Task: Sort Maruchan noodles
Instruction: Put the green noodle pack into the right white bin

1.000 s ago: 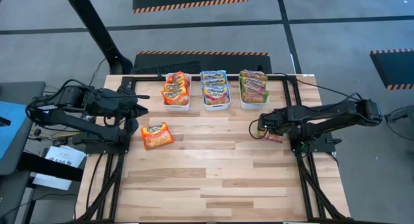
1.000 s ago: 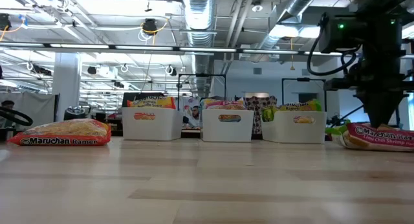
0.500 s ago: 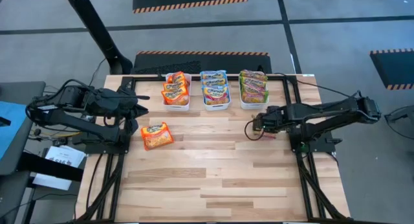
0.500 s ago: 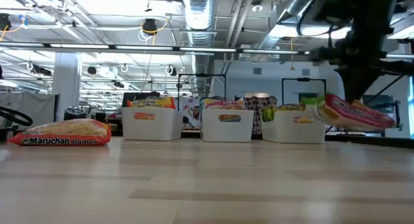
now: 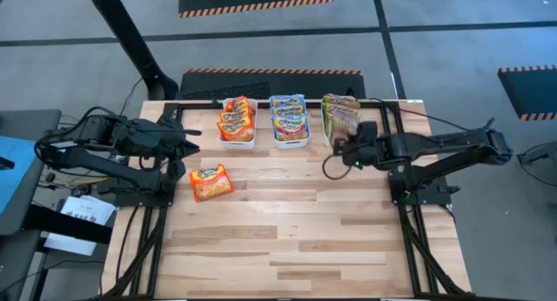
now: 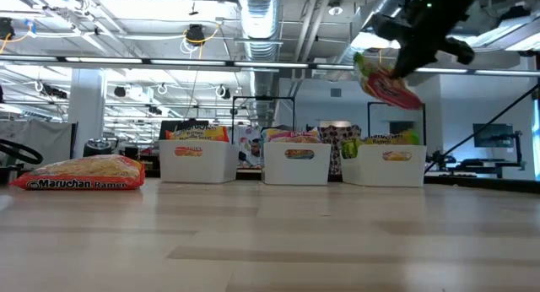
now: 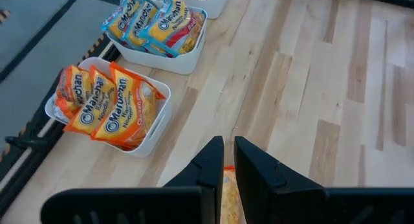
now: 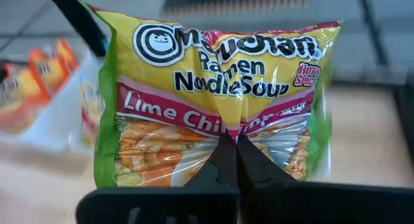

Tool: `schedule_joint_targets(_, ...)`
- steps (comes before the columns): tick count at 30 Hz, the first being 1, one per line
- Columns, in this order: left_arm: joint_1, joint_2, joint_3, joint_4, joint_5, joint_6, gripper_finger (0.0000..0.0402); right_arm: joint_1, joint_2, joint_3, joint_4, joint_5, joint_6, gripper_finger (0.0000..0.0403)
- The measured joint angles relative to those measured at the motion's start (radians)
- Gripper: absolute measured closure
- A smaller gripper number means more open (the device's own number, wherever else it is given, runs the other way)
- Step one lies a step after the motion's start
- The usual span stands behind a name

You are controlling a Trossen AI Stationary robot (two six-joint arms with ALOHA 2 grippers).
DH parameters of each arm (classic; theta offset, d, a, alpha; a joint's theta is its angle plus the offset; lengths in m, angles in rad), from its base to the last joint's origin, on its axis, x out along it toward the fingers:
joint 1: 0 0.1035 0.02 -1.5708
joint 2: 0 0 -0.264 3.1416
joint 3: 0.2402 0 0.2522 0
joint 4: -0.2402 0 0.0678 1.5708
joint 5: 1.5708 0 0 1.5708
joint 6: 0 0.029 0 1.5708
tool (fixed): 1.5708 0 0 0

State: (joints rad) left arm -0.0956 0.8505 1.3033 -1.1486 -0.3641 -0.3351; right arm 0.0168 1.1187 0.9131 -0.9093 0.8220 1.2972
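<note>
My right gripper (image 5: 348, 147) is shut on a green-and-pink Maruchan noodles packet (image 8: 213, 101) and holds it high above the table (image 6: 386, 83), at the near side of the rightmost white bin (image 5: 339, 118). That bin holds green packets. The middle bin (image 5: 288, 121) holds blue packets and the left bin (image 5: 237, 123) orange ones. One orange packet (image 5: 211, 182) lies flat on the table at the left. My left gripper (image 7: 224, 162) hovers shut well above and beyond that packet, touching nothing. My right gripper pinches the packet between its two fingers near the middle of its printed face, where the wrapper puckers inward. The packet is lifted clear of the table and stands out beyond the fingertips, tilted (image 6: 386, 83), with its printed face toward the wrist camera.
The three bins stand in a row along the table's far edge. Black frame rails (image 5: 387, 153) run along both sides of the wooden table (image 5: 287, 231). The middle and near parts of the tabletop are bare wood.
My right gripper has risen from the table at the right with the green-and-pink packet. It has moved toward the far edge and the rightmost bin, and its wrist has turned. The packet, which lay flat on the table, is now lifted clear and tilted up.
</note>
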Motion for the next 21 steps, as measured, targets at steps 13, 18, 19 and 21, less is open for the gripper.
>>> schedule_joint_targets(13, 0.0, 0.0, 0.0, 0.045, -0.034, 0.017, 0.0377, -0.187, 0.112, 0.002, 0.273, 0.148, -0.314, 0.0403)
schedule_joint_targets(18, 0.0, 0.0, 0.0, 0.047, -0.041, 0.018, 0.0377, -0.205, 0.204, 0.001, 0.266, 0.122, -0.234, 0.0403)
schedule_joint_targets(19, 0.0, 0.0, 0.0, 0.048, -0.044, 0.018, 0.0377, -0.207, 0.221, 0.001, 0.265, 0.12, -0.216, 0.0403)
schedule_joint_targets(21, 0.0, 0.0, 0.0, 0.049, -0.056, 0.018, 0.0377, -0.209, 0.248, 0.001, 0.258, 0.118, -0.182, 0.0403)
